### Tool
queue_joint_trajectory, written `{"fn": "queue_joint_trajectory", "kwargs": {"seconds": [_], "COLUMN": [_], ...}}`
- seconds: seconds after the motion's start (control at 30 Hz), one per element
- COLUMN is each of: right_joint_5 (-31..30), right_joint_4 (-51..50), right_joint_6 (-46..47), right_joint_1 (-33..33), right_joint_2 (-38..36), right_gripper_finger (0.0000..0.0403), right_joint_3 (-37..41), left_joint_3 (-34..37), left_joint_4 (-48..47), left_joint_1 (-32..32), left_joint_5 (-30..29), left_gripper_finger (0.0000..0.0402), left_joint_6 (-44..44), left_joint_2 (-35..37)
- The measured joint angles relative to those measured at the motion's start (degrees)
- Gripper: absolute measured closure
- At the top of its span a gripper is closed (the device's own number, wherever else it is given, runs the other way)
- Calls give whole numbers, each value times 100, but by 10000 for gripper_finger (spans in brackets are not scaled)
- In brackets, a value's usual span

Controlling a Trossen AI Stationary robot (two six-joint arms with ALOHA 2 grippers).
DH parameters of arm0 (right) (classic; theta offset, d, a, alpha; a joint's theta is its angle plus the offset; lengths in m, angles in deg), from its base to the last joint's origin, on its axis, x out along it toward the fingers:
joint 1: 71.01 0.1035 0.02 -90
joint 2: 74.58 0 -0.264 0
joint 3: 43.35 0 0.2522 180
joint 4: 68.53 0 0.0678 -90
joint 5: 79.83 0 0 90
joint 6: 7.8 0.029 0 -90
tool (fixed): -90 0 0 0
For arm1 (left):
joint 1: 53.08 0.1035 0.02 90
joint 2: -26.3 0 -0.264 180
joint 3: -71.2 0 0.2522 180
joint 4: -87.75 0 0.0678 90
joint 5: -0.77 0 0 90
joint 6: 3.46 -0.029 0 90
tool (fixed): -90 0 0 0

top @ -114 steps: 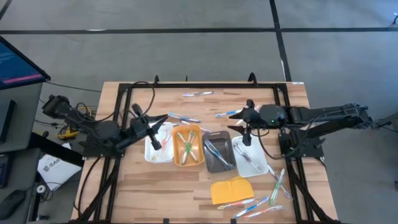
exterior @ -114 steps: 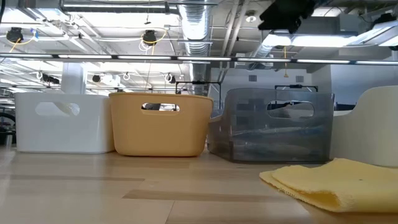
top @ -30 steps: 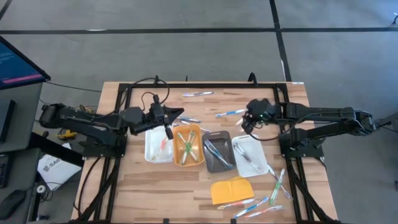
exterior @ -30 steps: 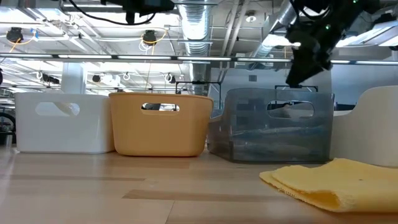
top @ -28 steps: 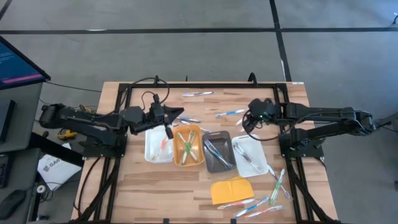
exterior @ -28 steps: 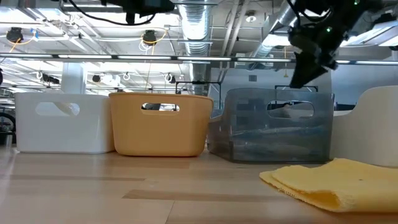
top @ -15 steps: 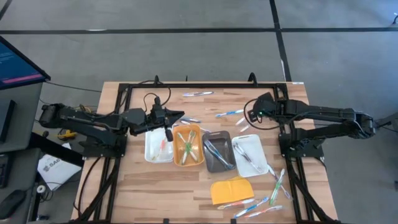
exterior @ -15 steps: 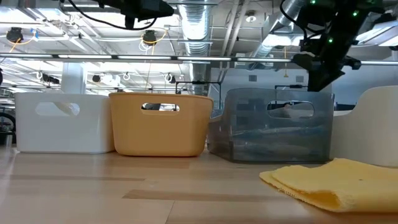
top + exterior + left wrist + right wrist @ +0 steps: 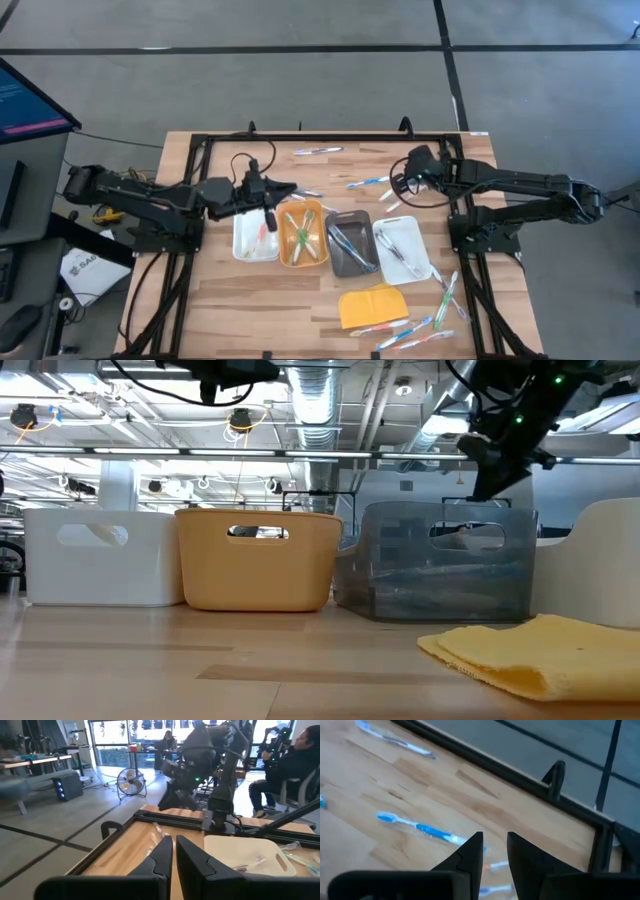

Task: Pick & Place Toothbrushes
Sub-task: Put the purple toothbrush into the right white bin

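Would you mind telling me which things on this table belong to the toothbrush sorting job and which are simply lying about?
Part of the job:
- blue toothbrush near the right gripper
- loose toothbrushes at the table's near right corner
- toothbrushes in the orange tray
- toothbrushes in the grey tray

Lying about:
- yellow cloth

Toothbrushes (image 9: pixel 368 183) scattered flat on the wood, several lying inside the trays (image 9: pixel 304 234), others bottom right
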Motion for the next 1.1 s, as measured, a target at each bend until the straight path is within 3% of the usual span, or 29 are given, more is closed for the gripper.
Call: {"fn": "queue_joint_trajectory", "kwargs": {"seconds": [0.17,0.3,0.53,0.63,0.77,0.93,1.1], "right_joint_5": [369,769,2987,3715,4707,6708,7064], "right_joint_4": [-182,656,3420,4076,4014,3065,1522], "right_joint_6": [391,151,-1489,-1762,-1711,-1608,-2081], "right_joint_1": [-174,-579,-1565,-1978,-2386,-2704,-2711], "right_joint_2": [1,174,1339,2081,3172,4737,5980], "right_gripper_finger": [321,321,321,321,321,321,321], "right_joint_3": [2,2,-18,-328,-1132,-2789,-4615], "left_joint_3": [0,0,0,0,0,0,0], "left_joint_4": [0,2,4,13,36,42,39], "left_joint_1": [99,105,103,103,103,103,103], "left_joint_5": [1,2,4,7,7,9,15], "left_gripper_finger": [385,385,385,385,385,385,385], "left_joint_6": [-9,-10,4,2,-7,-9,-9], "left_joint_2": [0,0,0,0,0,0,0]}}
